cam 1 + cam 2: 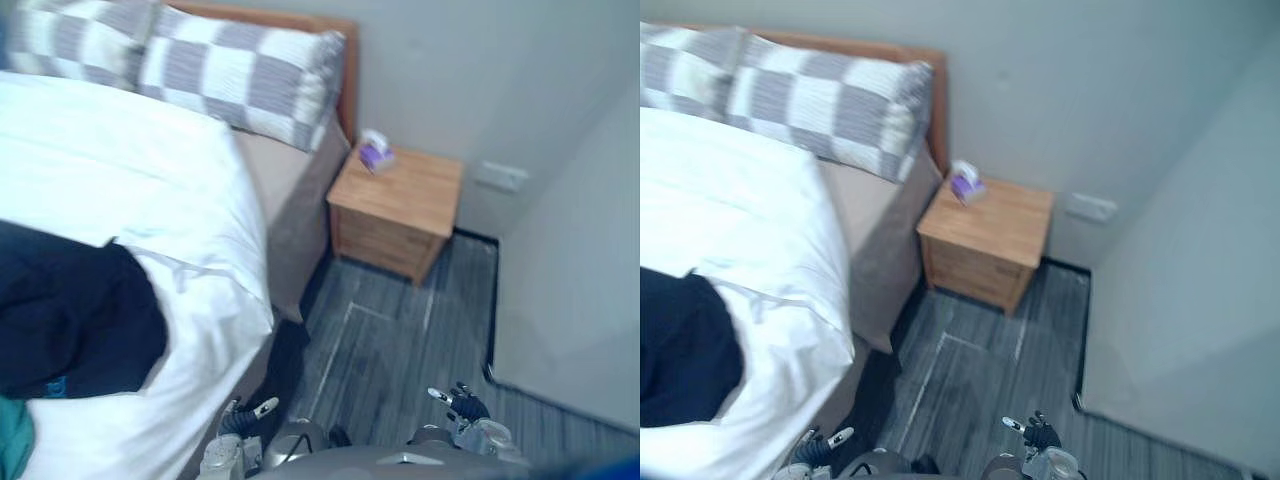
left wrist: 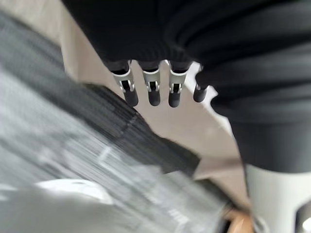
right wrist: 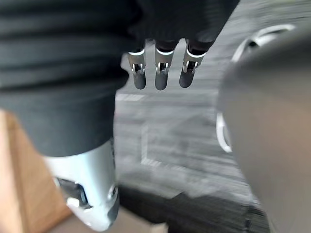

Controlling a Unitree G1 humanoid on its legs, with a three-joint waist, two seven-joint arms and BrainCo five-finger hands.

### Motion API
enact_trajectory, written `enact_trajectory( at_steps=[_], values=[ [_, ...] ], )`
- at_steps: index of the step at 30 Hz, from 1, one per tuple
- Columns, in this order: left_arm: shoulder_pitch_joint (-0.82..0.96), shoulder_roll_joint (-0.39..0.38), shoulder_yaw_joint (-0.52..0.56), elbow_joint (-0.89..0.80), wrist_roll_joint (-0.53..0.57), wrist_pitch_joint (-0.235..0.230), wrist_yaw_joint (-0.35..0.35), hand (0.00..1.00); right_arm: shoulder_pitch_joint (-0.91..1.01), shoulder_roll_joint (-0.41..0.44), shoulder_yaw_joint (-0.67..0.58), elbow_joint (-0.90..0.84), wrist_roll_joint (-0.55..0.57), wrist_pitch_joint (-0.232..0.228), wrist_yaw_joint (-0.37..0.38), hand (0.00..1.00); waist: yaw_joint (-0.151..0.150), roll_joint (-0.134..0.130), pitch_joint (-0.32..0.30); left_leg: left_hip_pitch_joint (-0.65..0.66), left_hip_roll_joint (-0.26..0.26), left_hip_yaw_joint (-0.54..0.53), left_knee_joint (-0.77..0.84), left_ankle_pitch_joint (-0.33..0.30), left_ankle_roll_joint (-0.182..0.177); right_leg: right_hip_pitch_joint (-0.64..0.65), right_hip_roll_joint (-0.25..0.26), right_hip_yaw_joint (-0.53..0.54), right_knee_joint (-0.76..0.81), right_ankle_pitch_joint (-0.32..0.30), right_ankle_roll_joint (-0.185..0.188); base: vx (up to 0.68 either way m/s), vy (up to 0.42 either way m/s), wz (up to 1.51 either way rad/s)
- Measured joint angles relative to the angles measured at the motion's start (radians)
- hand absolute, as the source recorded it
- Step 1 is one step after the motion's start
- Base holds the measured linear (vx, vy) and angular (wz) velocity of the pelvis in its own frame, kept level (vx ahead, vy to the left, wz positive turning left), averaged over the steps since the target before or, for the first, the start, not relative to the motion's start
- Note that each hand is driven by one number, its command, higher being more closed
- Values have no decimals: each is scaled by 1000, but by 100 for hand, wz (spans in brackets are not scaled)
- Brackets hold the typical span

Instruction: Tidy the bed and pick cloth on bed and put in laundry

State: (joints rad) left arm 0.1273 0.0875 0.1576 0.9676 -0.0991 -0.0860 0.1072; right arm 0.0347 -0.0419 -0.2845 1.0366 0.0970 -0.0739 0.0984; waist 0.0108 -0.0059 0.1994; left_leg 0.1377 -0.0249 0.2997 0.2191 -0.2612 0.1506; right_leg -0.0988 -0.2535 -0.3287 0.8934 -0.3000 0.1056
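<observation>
— Well, what lies on the bed (image 1: 150,170)?
— A dark cloth (image 1: 70,320) on the white cover, near left part; a teal cloth (image 1: 12,440) just beside its near edge; checked pillows (image 1: 240,75) at the far end.
— And the hands?
— The left robot hand (image 1: 245,418) and the right robot hand (image 1: 465,405) hang low over the floor right of the bed, fingers straight, holding nothing.

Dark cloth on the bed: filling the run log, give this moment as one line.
dark cloth: on white duvet, untouched | left robot hand: open, low beside bed | right robot hand: open, over floor
</observation>
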Motion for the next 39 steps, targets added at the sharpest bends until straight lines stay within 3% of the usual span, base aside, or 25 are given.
enact_trajectory(
  at_steps=[1,3,4,5,6,7,10,14,17,18,19,20,23,25,26,28,30,32,34,36,39],
  values=[
    [-7,0,1,1,0,-1,0,0,5,1,-5,0,11,-1,3,0,1,-3,1,5,-1,-49,-5,2,-5,-16,4,15,-52,-1,-1,261,-279,233],
    [-30,-6,2,5,-20,-6,-13,0,22,-9,-16,0,22,-17,4,0,-4,-11,1,7,3,-261,-9,-4,-30,-49,35,149,-320,17,7,225,-328,251],
    [-33,-9,4,5,-22,-9,-18,0,28,-9,-18,0,30,-21,4,0,-5,-11,1,3,7,-310,-6,-7,-39,-49,46,197,-396,38,5,228,-406,248],
    [-29,-13,13,0,-30,-16,-23,0,37,-4,-16,0,40,-27,5,0,2,-26,-4,-9,4,-392,3,-18,-66,-45,59,292,-540,82,15,255,-453,203],
    [-23,-6,39,-17,-35,-19,-24,0,41,16,-9,-1,40,-34,7,0,10,-63,-12,-33,-18,-436,38,-39,-98,-31,58,357,-666,100,25,313,-568,206],
    [-23,0,62,-19,-37,-21,-22,0,41,29,-8,1,40,-37,14,0,23,-72,-12,-57,-9,-460,93,-63,-132,-20,68,371,-654,202,30,255,-469,152],
    [30,-67,115,-20,-29,-34,-19,0,-5,28,48,-17,49,-77,52,0,61,18,-20,-32,113,-449,82,-97,-191,10,146,274,-586,154,-21,250,-351,71],
    [46,-81,139,-27,-27,-36,-14,0,-31,61,129,-41,49,-108,66,0,59,16,-25,-2,149,-371,30,-19,-235,57,142,199,-571,127,-52,222,-238,59],
    [46,-70,139,-46,-28,-35,-20,0,-10,72,143,-42,81,-99,33,0,39,-11,-9,-73,154,-232,189,15,-274,191,87,88,-662,127,-53,133,-88,117],
    [47,-60,135,-43,-24,-37,-24,0,7,67,150,-43,128,-87,5,0,40,-13,-11,-89,186,-78,199,-8,-265,243,72,43,-694,128,-51,105,-23,108],
    [47,-64,120,-38,-5,-33,-23,0,11,50,144,-38,173,-84,-19,0,31,11,-13,-97,208,31,128,28,-248,265,70,7,-695,128,-47,106,3,100],
    [47,-66,108,-32,1,-32,-23,0,10,37,139,-35,195,-82,-29,0,28,12,-14,-87,200,65,108,27,-241,264,67,0,-697,128,-29,96,47,71],
    [44,-19,56,-2,2,-33,-23,0,14,48,130,-33,272,-87,-95,0,32,-22,-24,-42,116,70,-63,97,-208,249,25,-2,-721,142,-6,87,91,24],
    [42,-5,44,13,2,-33,-22,0,26,52,57,-21,322,-99,-150,0,31,-31,-21,-36,101,67,-98,115,-202,251,20,-1,-732,158,1,80,53,12],
    [41,-3,49,31,2,-37,-23,0,52,48,-46,-20,351,-134,-214,0,29,-33,-21,-13,95,64,-122,127,-197,275,20,-2,-747,174,6,77,33,13],
    [45,-2,52,36,2,-37,-24,0,67,39,-100,-39,348,-164,-266,0,28,-34,-22,10,95,58,-139,133,-197,296,23,-3,-750,181,8,40,8,14],
    [53,4,90,33,5,-37,-37,0,104,22,-162,-175,285,-198,-395,0,19,-47,-27,37,93,55,-193,163,-201,307,29,-3,-749,189,10,-7,-38,7],
    [58,9,90,28,11,-37,-39,0,103,9,-175,-294,240,-206,-449,0,4,-51,-29,39,95,56,-223,186,-203,295,36,-2,-749,201,12,-34,-42,1],
    [62,13,87,21,10,-39,-61,0,91,-60,-179,-551,134,-207,-514,0,1,-53,-29,38,94,58,-277,223,-200,270,40,1,-749,209,13,-62,-46,3],
    [83,18,79,-5,10,-39,-70,0,68,-112,-180,-707,59,-191,-510,0,-3,-60,-32,36,92,51,-300,244,-200,257,44,7,-751,209,13,-46,-56,8],
    [113,21,70,-13,11,-39,-85,0,28,-185,-156,-930,-63,-124,-431,0,-5,-65,-35,27,92,46,-316,264,-200,249,53,11,-761,209,13,-83,-62,5]
  ],
)
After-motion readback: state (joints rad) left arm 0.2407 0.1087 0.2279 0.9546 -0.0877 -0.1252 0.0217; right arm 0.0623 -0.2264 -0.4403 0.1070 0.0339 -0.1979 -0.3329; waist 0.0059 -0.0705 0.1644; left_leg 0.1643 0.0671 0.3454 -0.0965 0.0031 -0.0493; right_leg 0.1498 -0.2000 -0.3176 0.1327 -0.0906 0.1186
